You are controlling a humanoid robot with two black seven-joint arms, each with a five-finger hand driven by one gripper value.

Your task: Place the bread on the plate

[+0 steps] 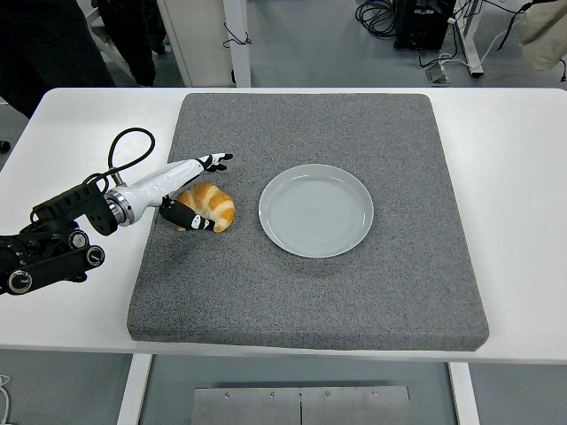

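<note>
A golden croissant [211, 205] lies on the grey mat [310, 292], left of an empty pale plate [316, 210]. My left hand [202, 188] reaches in from the left and straddles the bread. Its white fingers [213, 160] stretch out just behind the croissant, and the black thumb [188, 218] lies against its near side. The fingers are spread and the bread still rests on the mat. The right arm does not show.
The mat covers most of the white table [523, 204]. A black cable [124, 146] loops above my left wrist. Dark-clothed people stand beyond the table's far left corner, with cables and stands on the floor behind.
</note>
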